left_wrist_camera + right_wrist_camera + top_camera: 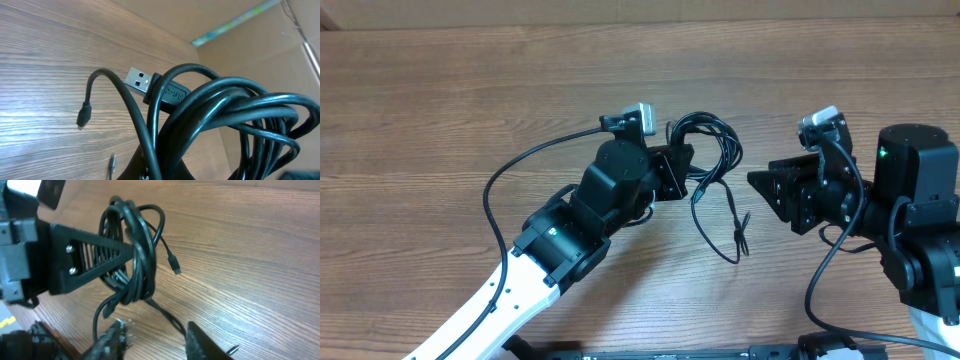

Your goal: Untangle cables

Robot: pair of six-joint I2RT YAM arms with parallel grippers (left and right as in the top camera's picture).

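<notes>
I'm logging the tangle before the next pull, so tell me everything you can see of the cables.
The cables are thin, glossy black cords, rubbery-looking, gathered into a tangled coil of several loops. The left gripper is shut on the coil. A silver USB plug juts from the loops; a small plug hangs on a curved end. Loose tails hang above the wooden table, toward the open right gripper.

I see the cables [712, 150] bunched in mid-air [440, 100], between the two hands. The left hand [688, 168] sits on the bundle's left side, clamped on it. The right hand [757, 183] is to the bundle's right, near but apart from it. The loose ends [735, 235] trail from the bundle toward the arm bases, hanging between both arms.
</notes>
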